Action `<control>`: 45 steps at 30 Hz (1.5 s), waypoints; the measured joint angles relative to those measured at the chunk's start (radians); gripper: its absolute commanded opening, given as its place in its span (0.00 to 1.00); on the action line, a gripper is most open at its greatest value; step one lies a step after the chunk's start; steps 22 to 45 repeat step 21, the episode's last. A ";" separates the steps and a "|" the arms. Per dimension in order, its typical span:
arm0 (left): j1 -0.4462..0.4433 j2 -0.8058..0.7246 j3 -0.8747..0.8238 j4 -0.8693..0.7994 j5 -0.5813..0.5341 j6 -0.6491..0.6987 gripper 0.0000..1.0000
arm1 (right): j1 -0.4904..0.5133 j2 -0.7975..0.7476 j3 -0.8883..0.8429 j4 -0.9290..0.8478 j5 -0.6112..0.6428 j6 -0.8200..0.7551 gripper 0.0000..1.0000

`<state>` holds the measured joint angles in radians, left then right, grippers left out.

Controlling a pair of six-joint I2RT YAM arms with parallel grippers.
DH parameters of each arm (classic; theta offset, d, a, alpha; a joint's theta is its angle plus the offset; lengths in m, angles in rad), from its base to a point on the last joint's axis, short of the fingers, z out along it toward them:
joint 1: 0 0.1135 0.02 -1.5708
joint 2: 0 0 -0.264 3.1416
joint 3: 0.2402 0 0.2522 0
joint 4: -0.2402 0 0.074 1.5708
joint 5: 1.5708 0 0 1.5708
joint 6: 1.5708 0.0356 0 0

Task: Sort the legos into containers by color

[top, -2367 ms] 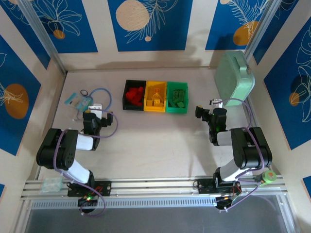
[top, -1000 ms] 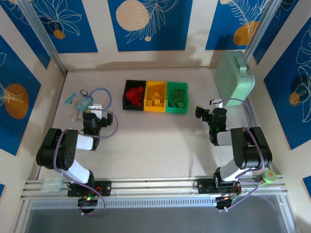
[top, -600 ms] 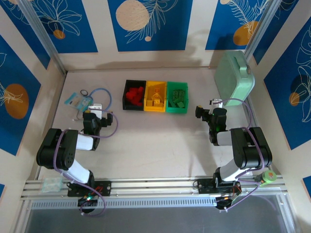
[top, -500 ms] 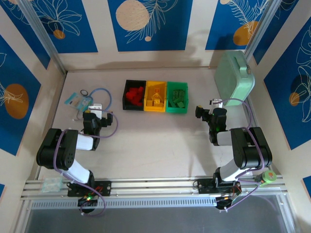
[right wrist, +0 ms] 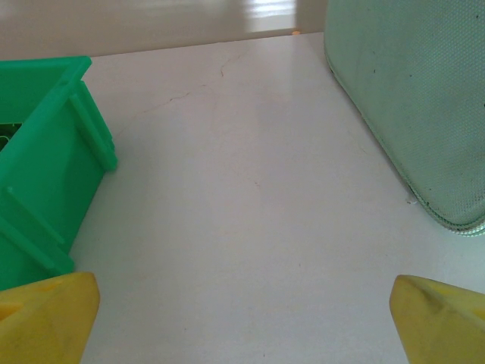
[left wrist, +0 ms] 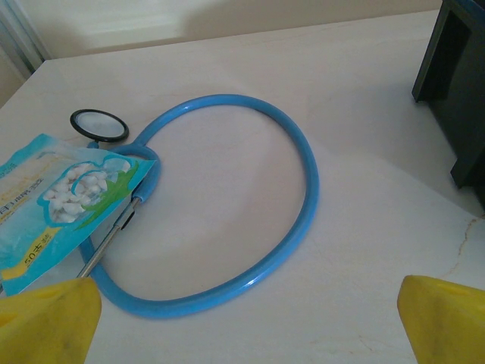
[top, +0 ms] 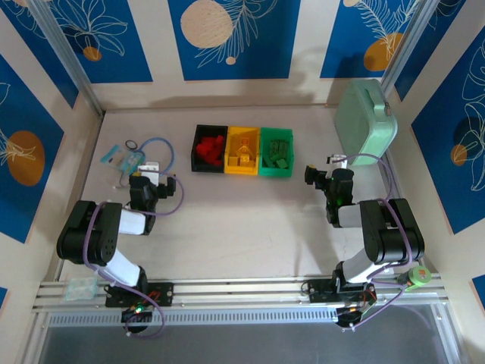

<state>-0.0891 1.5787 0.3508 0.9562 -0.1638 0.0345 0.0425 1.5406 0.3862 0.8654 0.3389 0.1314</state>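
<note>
A pale tabletop [top: 242, 227] sits inside a booth of cream walls hung with blue panels [top: 227, 38] printed with leaves and circles. We look down on it from above, with two black robot arms bolted to the edge nearest us.

Nearer to us than the yellow bin and off to its left, the left arm is folded low, with the left claw [top: 146, 184] close to the table. Through its wrist camera we see its two yellow fingertips [left wrist: 45, 322] at the bottom corners, spread wide with nothing held between them, so this claw is open and empty. Nearer than the yellow bin and to its right, the right claw [top: 333, 176] sits the same way. Its yellow fingertips [right wrist: 45, 315] are wide apart and grip nothing.

The yellow bin [top: 243, 129] stands in the middle of a row of three. The black bin [top: 211, 127] is right against its left side and the green bin [top: 276, 130] right against its right side. Red bricks [top: 210, 150] lie in the black bin, yellow bricks [top: 243, 154] in the yellow bin and green bricks [top: 277, 154] in the green bin.

Well to the left of the yellow bin, past the black bin, a stethoscope [left wrist: 295, 189] lies flat, its blue tube curled in a loop. A blue-and-white packet [left wrist: 61, 197] lies over the loop's left edge, and the stethoscope's small dark disc [left wrist: 99, 125] is just beyond the packet.

To the right of the yellow bin, past the green bin and a little farther back, a pale mint-green case [top: 366, 125] lies beside the right wall.
</note>
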 measured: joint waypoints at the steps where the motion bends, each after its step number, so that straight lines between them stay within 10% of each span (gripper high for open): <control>1: 0.000 0.000 0.000 0.000 0.000 0.000 1.00 | 0.000 0.000 0.000 0.000 0.000 0.000 0.99; 45: 0.000 0.000 0.006 -0.008 0.026 0.001 1.00 | 0.000 0.000 0.000 -0.006 0.000 0.000 0.99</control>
